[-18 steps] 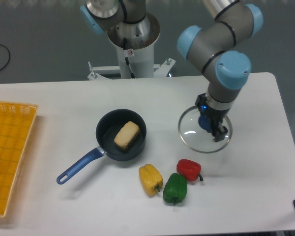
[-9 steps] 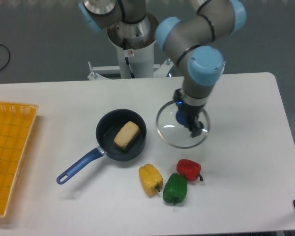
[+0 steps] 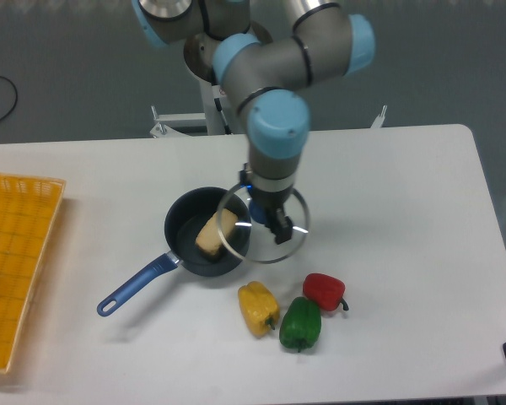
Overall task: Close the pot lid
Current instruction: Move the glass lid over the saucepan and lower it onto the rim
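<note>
The dark navy pot (image 3: 188,238) sits left of the table's centre, its long blue handle (image 3: 137,283) pointing to the lower left. A pale yellow block (image 3: 215,233) lies inside it. The glass lid (image 3: 293,242) hangs in the air, its left edge overlapping the pot's right rim. My gripper (image 3: 267,218) is shut on the lid's blue knob, which is mostly hidden behind the fingers.
A yellow pepper (image 3: 258,308), a green pepper (image 3: 300,323) and a red pepper (image 3: 324,290) lie just in front of the lid. An orange mesh basket (image 3: 17,261) stands at the table's left edge. The robot base (image 3: 228,84) rises behind the pot.
The arm has carried the lid steadily leftward from the right side of the table; the lid now overlaps the pot's right rim. The pot and peppers have stayed put.
</note>
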